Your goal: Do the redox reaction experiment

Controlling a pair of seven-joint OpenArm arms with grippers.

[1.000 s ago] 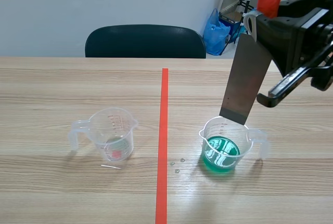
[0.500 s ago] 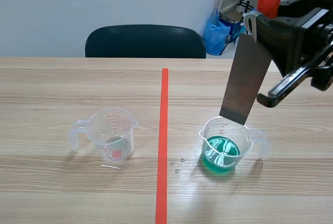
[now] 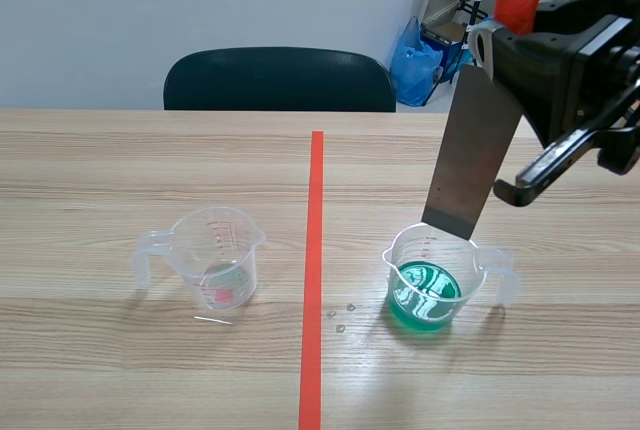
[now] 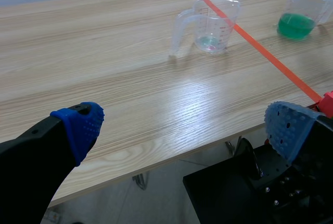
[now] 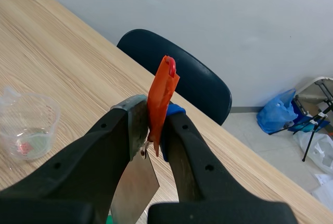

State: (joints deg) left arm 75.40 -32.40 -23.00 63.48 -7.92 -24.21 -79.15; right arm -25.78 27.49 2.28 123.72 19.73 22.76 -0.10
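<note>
Scene view: over the counter (image 3: 120,170), my right jaws are clamped on the top end of the plate (image 3: 470,150). It hangs long axis down, slightly tilted, with its lower edge just over the green cup (image 3: 430,290) below the jaws. My left jaws gape with nothing in them, well away.

The room was bright, with soft, even light from above. Small, faint shadows lay on the table (image 3: 100,170) under the clear cup (image 3: 215,250) and the cup of green liquid (image 3: 432,285). White spots shone on the green liquid. The metal plate (image 3: 470,150) looked dull and dark. In the left wrist view, a white shine lay on the wood near the clear cup.
</note>
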